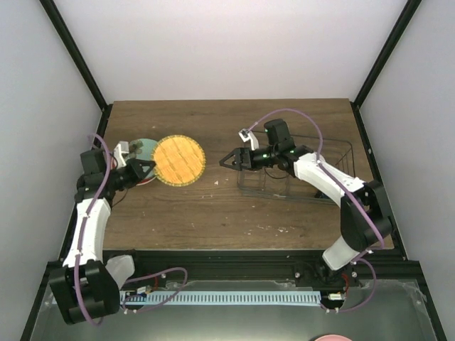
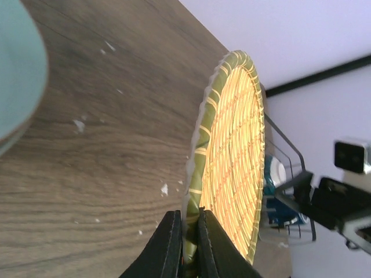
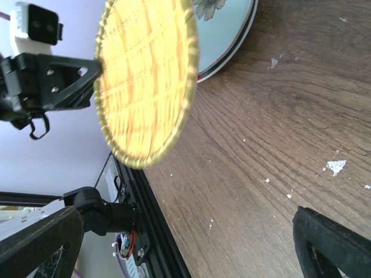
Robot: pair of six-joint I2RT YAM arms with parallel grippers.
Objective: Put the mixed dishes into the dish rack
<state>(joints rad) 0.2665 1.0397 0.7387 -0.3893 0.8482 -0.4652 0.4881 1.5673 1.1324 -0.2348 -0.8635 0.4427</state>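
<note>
Left gripper [image 2: 188,227], jaws clamped on the yellow-orange woven round plate [image 1: 179,160]; right gripper [image 1: 229,160], jaws apart. Handover toward the dark wire rack [image 1: 344,150] seemed next.

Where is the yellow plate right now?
In the top view, the yellow plate is left of centre, pinched at its rim by the left gripper, beside the mint green plate, with the dish rack off to its right.

Three plates [image 1: 180,160] [image 1: 144,146] [image 3: 231,59], one mug [image 2: 278,194], one rack [image 1: 334,153]

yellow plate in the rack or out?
Out. The left hand pinches the yellow plate by its rim, well left of the rack.
</note>
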